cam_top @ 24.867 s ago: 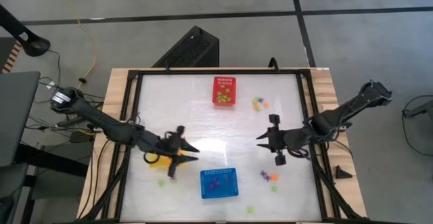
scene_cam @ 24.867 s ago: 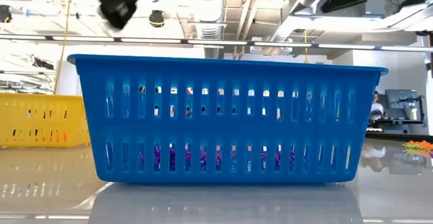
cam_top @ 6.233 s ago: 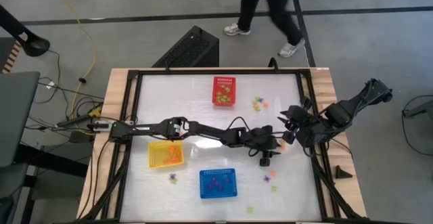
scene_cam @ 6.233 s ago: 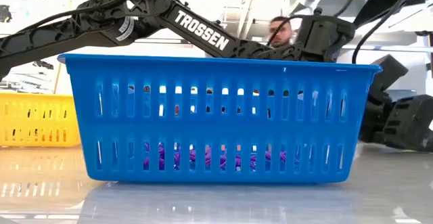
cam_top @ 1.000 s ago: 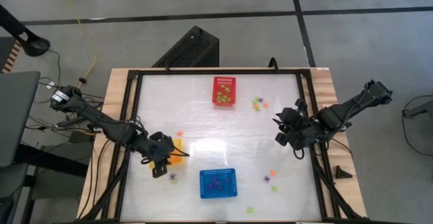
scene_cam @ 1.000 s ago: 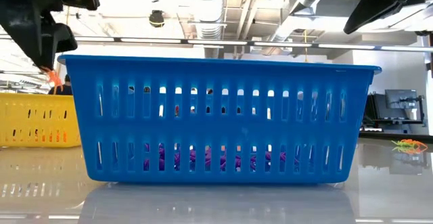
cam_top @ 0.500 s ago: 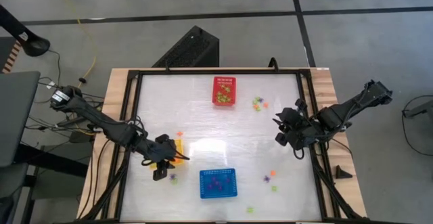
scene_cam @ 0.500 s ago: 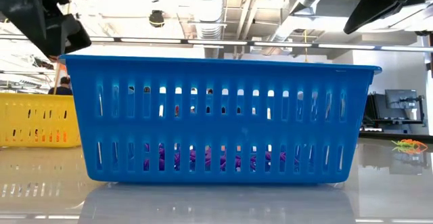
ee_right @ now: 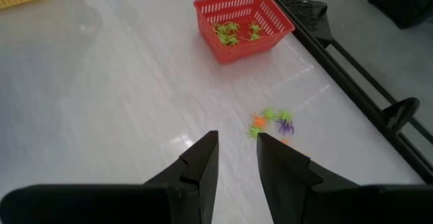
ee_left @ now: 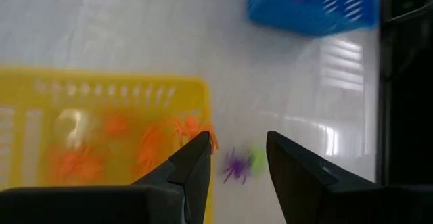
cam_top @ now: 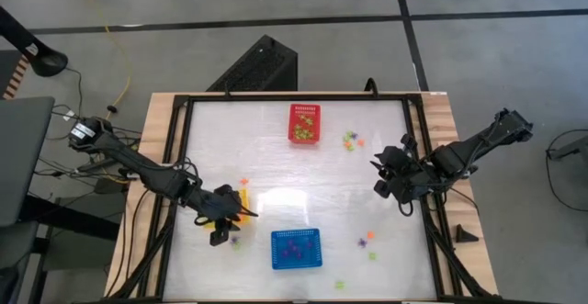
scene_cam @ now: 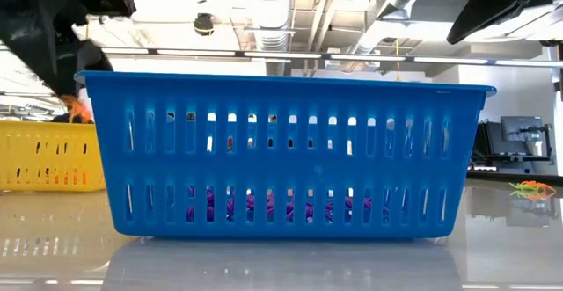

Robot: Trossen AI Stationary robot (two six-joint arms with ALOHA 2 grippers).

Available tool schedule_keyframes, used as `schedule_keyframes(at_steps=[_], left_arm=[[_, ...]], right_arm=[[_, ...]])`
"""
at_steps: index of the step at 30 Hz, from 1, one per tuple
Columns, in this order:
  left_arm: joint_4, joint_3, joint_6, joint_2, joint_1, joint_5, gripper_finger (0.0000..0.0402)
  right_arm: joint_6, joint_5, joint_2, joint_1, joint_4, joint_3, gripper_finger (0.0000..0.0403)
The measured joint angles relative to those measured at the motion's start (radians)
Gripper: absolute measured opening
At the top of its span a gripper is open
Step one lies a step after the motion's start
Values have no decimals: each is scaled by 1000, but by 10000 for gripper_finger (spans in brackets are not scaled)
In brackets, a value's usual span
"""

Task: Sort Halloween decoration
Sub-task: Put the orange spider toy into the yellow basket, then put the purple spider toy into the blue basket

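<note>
Spiders are what these trinkets look like: tiny moulded plastic ones in orange, purple and light green. I judge them nearly weightless, springy in the legs and slippery on the glossy table [cam_top: 276,148], so a pinch across the body, fingers close to the surface, should beat catching a leg.

The left gripper [ee_left: 233,158] hangs over the corner of the yellow basket [cam_top: 241,197], fingers a modest gap apart. An orange spider [ee_left: 195,129] sits at the basket's corner beside one fingertip, and whether it is pinched or lying on the rim I cannot tell. A purple spider [ee_left: 236,166] and a green one [ee_left: 256,159] lie on the table just outside that basket, touching or nearly so.

The right gripper [ee_right: 237,156] waits near the table's right edge, fingers slightly apart with nothing between them.

Baskets: three. The red basket [ee_right: 243,22] holds green spiders, the blue basket [scene_cam: 286,155] purple ones, the yellow one orange ones; their numbers are too blurred to count.

Loose pieces: a cluster [ee_right: 270,122] of about five near the red basket, roughly three [cam_top: 367,240] right of the blue one, one green [cam_top: 339,285] near the front edge, and one orange [cam_top: 243,182] behind the yellow basket.
</note>
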Motion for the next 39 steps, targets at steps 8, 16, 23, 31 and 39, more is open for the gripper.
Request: schedule_keyframes(at_steps=[8, 16, 23, 31, 39], left_arm=[[112, 0, 70, -1, 23, 1, 132], [38, 0, 49, 4, 69, -3, 132], [-23, 0, 43, 4, 111, -57, 132], [-82, 0, 22, 4, 140, -58, 132], [-166, 0, -22, 4, 162, -5, 132]], right_arm=[[0, 0, 0, 0, 0, 0, 134], [0, 0, 0, 0, 0, 0, 134], [0, 0, 0, 0, 0, 0, 134], [0, 0, 0, 0, 0, 0, 134], [0, 0, 0, 0, 0, 0, 134]])
